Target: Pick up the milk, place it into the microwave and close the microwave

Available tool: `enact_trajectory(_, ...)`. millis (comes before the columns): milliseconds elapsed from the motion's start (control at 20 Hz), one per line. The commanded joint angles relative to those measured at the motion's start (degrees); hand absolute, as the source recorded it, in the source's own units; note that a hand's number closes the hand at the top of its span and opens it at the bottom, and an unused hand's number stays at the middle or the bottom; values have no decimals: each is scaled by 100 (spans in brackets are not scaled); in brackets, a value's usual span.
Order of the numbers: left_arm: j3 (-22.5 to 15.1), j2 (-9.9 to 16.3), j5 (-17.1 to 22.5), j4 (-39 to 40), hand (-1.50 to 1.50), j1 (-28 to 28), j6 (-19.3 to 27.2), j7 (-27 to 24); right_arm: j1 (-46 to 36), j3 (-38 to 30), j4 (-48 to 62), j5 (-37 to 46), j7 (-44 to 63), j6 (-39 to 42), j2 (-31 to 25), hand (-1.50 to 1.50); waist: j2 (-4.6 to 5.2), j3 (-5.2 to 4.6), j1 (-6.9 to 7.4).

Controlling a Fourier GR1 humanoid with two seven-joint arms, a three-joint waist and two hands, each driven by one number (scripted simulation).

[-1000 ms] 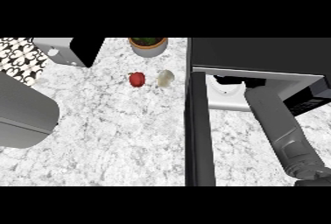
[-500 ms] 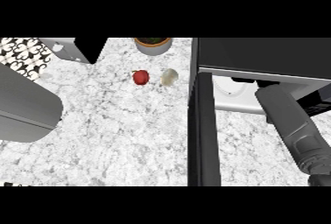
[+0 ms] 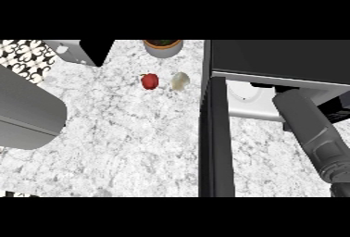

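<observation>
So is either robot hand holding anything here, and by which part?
Cannot be told. Only part of the right hand shows: the right forearm reaches into the open microwave, and the left forearm is out of view.

A grey forearm (image 3: 311,134) is showing at the right side of the head view, a smooth rounded tube with a matte finish and a blunt, domed end. Partway along, it is changing to a darker grey section marked by fine seams and a slightly ridged collar. At the lower right corner of the view a small black part (image 3: 340,190) is showing where the grey casing ends; too little of it is showing to tell its shape. A second large grey rounded shape (image 3: 24,113) is filling the left edge, plain and smooth, lighter along its upper face and shaded beneath.
</observation>
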Motion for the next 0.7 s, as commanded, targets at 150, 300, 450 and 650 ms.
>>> enact_trajectory(150,-268,124,-190,138,-150,-169,-231,45,-178,-124,-49,-147,-465,595,148,-150,-5,10,1)
enact_trajectory(300,-327,101,-185,162,-150,-172,-329,-29,-78,-260,-37,-299,-725,935,148,-150,-21,9,-12)
enact_trajectory(450,-390,162,-53,251,-150,-186,-502,-51,-196,-419,-10,-486,-799,1446,230,-150,-79,-1,-67)
enact_trajectory(650,-817,86,-228,227,-150,-147,-745,19,-152,-664,-34,-757,-1051,1903,260,-150,-101,-1,-161)
